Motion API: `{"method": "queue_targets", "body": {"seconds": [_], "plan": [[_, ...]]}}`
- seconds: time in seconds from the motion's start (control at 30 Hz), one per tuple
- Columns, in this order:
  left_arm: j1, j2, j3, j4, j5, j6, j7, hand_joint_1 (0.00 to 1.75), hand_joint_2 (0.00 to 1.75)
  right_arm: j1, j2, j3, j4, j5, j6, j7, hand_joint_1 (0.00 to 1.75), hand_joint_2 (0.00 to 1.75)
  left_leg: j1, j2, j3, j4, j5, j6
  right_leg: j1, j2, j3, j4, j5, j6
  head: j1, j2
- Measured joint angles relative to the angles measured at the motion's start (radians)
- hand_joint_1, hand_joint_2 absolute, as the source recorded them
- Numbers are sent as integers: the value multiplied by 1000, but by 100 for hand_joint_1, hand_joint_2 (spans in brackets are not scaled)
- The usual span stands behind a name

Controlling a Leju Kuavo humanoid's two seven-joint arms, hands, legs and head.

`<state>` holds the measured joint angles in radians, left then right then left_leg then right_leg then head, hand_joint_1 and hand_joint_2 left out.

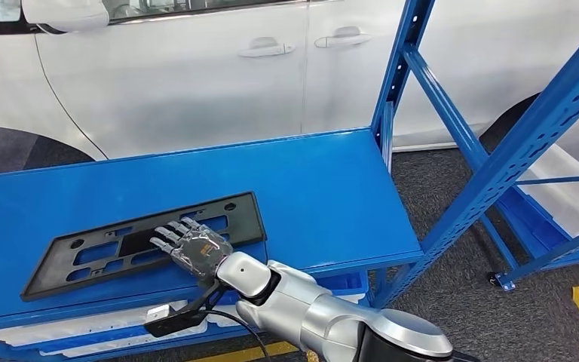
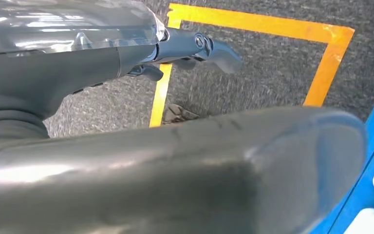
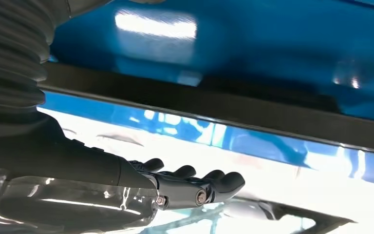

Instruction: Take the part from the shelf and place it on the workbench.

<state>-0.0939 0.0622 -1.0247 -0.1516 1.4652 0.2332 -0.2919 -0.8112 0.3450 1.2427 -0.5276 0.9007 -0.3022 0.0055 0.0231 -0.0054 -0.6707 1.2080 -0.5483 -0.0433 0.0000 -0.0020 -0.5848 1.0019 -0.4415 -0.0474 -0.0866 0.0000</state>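
One flat black part (image 1: pixel 145 243), a long plate-holder-like frame with cut-outs, lies on the blue shelf (image 1: pixel 324 188) with its long axis running across the robot's front, slightly tilted so its right end sits farther in. The right hand (image 1: pixel 192 245) hovers above it near the frame's middle-right, fingers (image 1: pixel 167 235) stretched out fairly flat and a little apart, pointing toward the frame's left end; nothing is pinched yet. In the right wrist view the fingers (image 3: pixel 195 179) lie extended alongside the part's dark edge (image 3: pixel 214 109). The left hand (image 2: pixel 195 46) hangs over grey floor with yellow tape (image 2: pixel 258 22), fingers loosely extended, holding nothing, so the right hand is plainly the nearer one. I would judge the coming grasp must hook an edge or a cut-out. No readable writing or brand shows
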Motion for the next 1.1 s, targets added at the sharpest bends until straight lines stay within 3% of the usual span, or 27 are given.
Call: {"method": "queue_targets", "body": {"seconds": [0.03,0.07,0.1,0.17,0.23,0.37,0.43,0.5,0.53,0.57,0.6,0.63,0.7,0.77,0.9,0.97,1.03,1.07,1.1], "plan": [[1,0,-1,0,0,0,0,0,0,-1,0,4,3,-6,0,6,0,175,0,0,-26,55,-18,-2,1,0,0,1,0,-1,0,0],[2,0,-2,0,0,1,0,0,0,-1,0,9,6,-12,0,12,0,175,1,0,-38,79,-17,-4,2,0,0,1,-1,-1,0,0],[2,0,-2,0,0,1,0,0,0,-2,0,13,9,-17,-1,17,0,175,1,0,-31,64,2,-4,2,0,0,3,-2,0,0,0],[1,1,-5,0,0,1,0,0,0,-8,0,20,13,-24,-2,26,0,175,1,1,30,-66,70,-2,2,1,3,7,-5,3,0,0],[-1,1,-7,0,0,1,-1,0,0,-17,0,26,14,-31,-4,34,0,175,-3,2,84,-176,106,8,6,2,0,15,-10,11,0,0],[-1,0,-14,0,0,1,-6,0,0,-28,0,39,14,-38,-12,51,0,175,-5,0,91,-199,110,33,8,2,-7,23,-15,31,0,0],[-1,0,-17,0,0,0,-8,0,0,-32,0,42,14,-39,-18,58,0,175,0,1,91,-204,114,45,6,2,-31,79,-54,41,0,0],[-2,0,-19,0,0,0,-9,0,0,-34,-1,45,16,-39,-21,65,0,175,0,2,90,-204,114,50,2,3,-92,207,-118,47,0,0],[-2,1,-20,0,0,0,-9,0,0,-33,-1,48,19,-38,-21,70,0,175,-1,2,89,-203,114,50,0,2,-122,269,-140,49,0,0],[-2,1,-21,0,0,0,-9,0,0,-33,-2,51,21,-38,-21,76,0,175,-1,2,89,-203,113,50,-2,2,-140,303,-144,49,0,0],[-1,1,-22,0,0,0,-9,0,0,-33,-2,54,24,-37,-22,82,0,175,-1,1,89,-203,113,50,-4,2,-139,298,-129,49,0,0],[-1,1,-22,0,0,-1,-9,0,0,-34,-2,56,27,-35,-23,88,0,175,-1,0,91,-203,113,49,-4,2,-118,254,-97,46,0,0],[-2,0,-23,0,0,-1,-10,0,0,-37,-1,59,30,-31,-26,100,0,175,-3,-1,94,-202,110,44,-2,2,-49,111,-33,36,0,0],[-3,0,-24,0,0,-3,-13,0,0,-42,-1,62,33,-22,-34,112,0,175,-5,-1,94,-201,109,33,4,3,-11,29,-10,28,0,0],[-6,1,-31,0,-1,-9,-18,0,0,-51,0,73,40,-2,-40,143,0,175,-1,0,88,-190,97,9,3,5,-7,12,-5,9,0,0],[-10,3,-36,0,-2,-11,-17,0,0,-59,0,82,43,9,-39,157,0,175,0,1,50,-104,47,2,0,2,-4,5,-2,-1,0,0],[-13,3,-41,0,-2,-13,-16,0,0,-62,0,92,47,18,-37,167,0,175,0,1,-13,29,-13,-4,3,1,-5,5,-3,-5,0,0],[-14,3,-42,0,-2,-13,-15,0,0,-62,0,97,50,22,-36,170,0,175,1,1,-33,73,-23,-5,5,1,-4,6,-4,-6,0,0],[-14,4,-43,0,-2,-13,-15,0,0,-62,0,102,52,25,-36,173,0,175,0,1,-36,77,-12,-5,6,1,-4,8,-5,-6,0,0]]}}
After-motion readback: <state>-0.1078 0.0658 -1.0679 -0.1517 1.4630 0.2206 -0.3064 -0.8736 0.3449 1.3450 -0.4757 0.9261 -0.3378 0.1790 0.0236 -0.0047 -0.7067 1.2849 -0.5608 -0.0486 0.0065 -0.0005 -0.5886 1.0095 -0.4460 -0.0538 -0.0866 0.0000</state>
